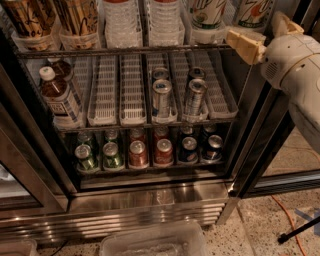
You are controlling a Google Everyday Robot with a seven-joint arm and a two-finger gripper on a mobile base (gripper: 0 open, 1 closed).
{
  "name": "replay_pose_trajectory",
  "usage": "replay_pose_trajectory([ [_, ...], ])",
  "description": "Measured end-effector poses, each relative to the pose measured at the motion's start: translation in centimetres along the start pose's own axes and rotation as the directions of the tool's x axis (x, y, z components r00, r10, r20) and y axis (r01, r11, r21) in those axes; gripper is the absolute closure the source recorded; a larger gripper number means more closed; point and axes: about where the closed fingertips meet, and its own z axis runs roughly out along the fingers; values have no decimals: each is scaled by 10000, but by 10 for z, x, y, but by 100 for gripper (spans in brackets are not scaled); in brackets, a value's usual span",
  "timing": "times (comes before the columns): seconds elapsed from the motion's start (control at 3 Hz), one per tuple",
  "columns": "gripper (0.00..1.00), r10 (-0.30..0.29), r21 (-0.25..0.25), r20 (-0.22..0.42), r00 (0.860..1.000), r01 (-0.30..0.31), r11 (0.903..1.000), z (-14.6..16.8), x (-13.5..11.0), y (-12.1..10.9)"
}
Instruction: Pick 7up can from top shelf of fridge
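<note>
Two 7up cans [207,12] [252,14], white-silver with green lettering, stand at the right end of the top shelf [125,51] of the fridge [150,205]. Their lids are cut off by the picture's top edge. My gripper [253,27] is at the upper right, just in front of the rightmost 7up can, at the shelf's right end. Its cream fingers [245,45] are spread apart and hold nothing. The white arm [300,70] comes in from the right, in front of the door frame.
Tan cans [30,17] and clear bottles [120,20] fill the left of the top shelf. The middle rack holds brown bottles [57,95] and silver-blue cans [161,97]. The lower rack holds short cans [138,152]. A clear bin [150,242] and an orange cable [287,215] lie on the floor.
</note>
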Motion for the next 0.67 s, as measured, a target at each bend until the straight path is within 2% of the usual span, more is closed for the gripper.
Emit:
replay_pose_trajectory([
  [0.67, 27, 75, 103, 33, 10000, -76, 9999, 18, 1, -11],
])
